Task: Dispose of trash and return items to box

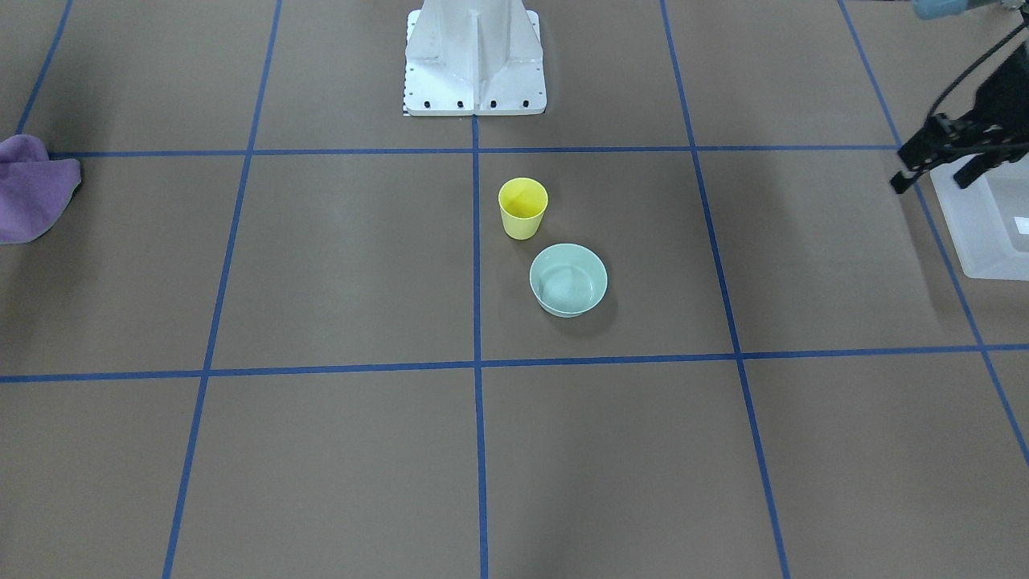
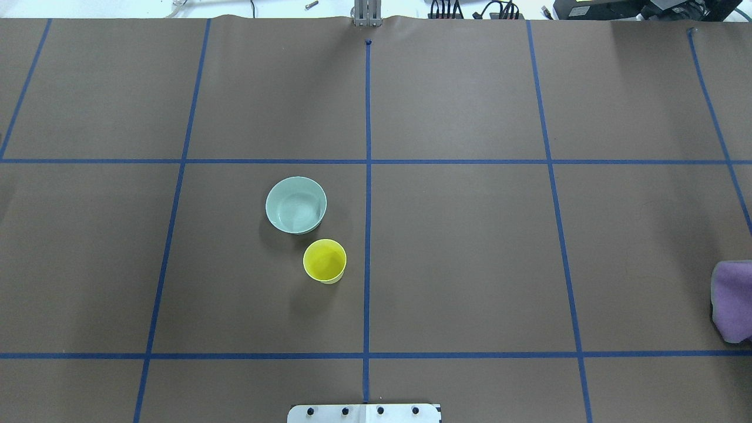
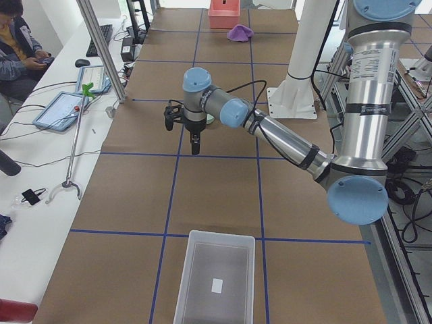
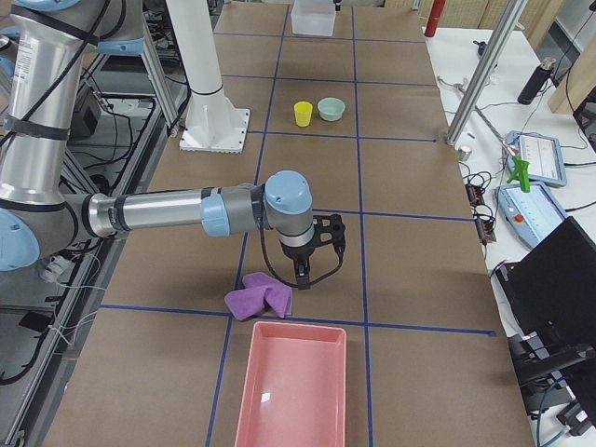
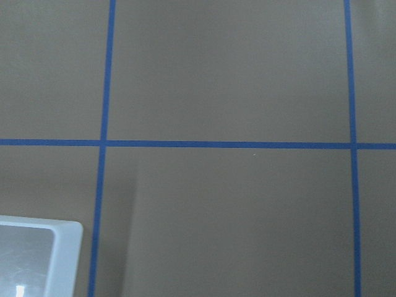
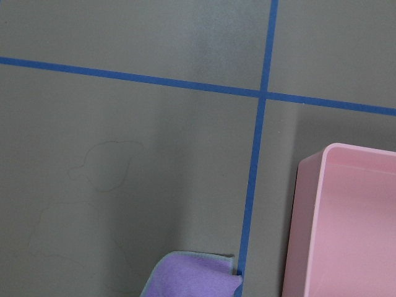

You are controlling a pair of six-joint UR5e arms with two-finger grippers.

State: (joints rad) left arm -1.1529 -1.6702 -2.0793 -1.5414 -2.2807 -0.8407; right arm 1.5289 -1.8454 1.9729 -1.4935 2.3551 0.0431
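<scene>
The yellow cup (image 1: 522,209) stands upright mid-table, also in the overhead view (image 2: 324,261). The mint-green bowl (image 1: 568,279) sits just beside it, on its far side from the robot (image 2: 295,205). The frosted box (image 3: 216,283) stands at the table's left end and looks empty; it also shows in the front view (image 1: 985,225). My left gripper (image 1: 931,178) hovers above the table near the box, fingers apart and empty. My right gripper (image 4: 312,275) hangs over the table's right end; it is open. Neither wrist view shows fingers.
A purple cloth (image 4: 261,296) lies crumpled beside a pink tray (image 4: 293,386) at the right end; both show in the right wrist view, cloth (image 6: 192,275) and tray (image 6: 346,223). The white robot base (image 1: 474,64) stands behind the cup.
</scene>
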